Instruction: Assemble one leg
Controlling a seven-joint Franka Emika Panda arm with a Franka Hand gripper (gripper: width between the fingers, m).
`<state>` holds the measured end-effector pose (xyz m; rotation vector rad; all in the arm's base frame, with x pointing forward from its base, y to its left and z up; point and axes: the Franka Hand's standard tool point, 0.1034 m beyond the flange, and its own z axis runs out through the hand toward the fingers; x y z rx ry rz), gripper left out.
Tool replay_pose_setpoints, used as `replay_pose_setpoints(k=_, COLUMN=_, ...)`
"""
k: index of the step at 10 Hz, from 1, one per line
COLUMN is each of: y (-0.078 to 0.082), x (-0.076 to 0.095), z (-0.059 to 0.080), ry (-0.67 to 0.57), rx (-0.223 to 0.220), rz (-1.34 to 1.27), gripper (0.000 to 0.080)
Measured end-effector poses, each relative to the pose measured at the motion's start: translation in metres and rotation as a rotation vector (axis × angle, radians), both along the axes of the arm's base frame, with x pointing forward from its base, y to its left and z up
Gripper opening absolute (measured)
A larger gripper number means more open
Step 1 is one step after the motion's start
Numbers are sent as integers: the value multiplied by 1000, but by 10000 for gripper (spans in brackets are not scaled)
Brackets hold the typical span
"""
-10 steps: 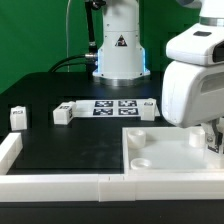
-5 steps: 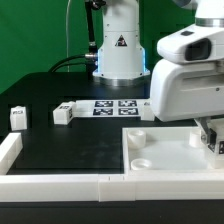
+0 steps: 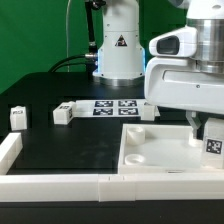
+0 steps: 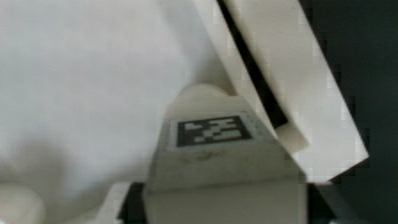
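My gripper [image 3: 207, 133] is shut on a leg [image 3: 212, 141], a small white block with a black-and-white tag, and holds it over the right side of the large white square panel [image 3: 160, 150]. In the wrist view the leg [image 4: 217, 150] fills the space between the jaws, with the white panel [image 4: 89, 90] behind it and the panel's raised rim [image 4: 267, 80] beside it. Two more legs stand on the black table at the exterior view's left, one [image 3: 17, 118] near the border rail and one [image 3: 63, 114] further in. Another leg [image 3: 147, 108] lies by the marker board.
The marker board [image 3: 112, 106] lies in front of the robot base [image 3: 118, 50]. White border rails run along the front [image 3: 60, 185] and the exterior view's left [image 3: 8, 150] of the table. The panel has a round socket [image 3: 139, 160] at its near corner.
The gripper has turned a good way round and moved only slightly sideways, keeping the leg at about the same height over the panel's right side.
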<state>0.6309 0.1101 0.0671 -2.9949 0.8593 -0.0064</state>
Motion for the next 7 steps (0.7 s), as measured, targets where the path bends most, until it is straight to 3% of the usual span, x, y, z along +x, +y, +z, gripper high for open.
replay_pose_setpoints(k=4, y=-12, x=-1, z=0, ry=10, rx=-39, rz=-200, gripper=320)
replay_pose_setpoints(k=5, y=-12, x=-1, z=0, ry=10, rx=-39, rz=-200, gripper=514)
replay_pose_setpoints(k=6, y=-12, x=-1, z=0, ry=10, rx=-39, rz=-200, gripper=514)
replay_pose_setpoints(k=7, y=-12, x=-1, z=0, ry=11, rx=-39, rz=-199, gripper=625)
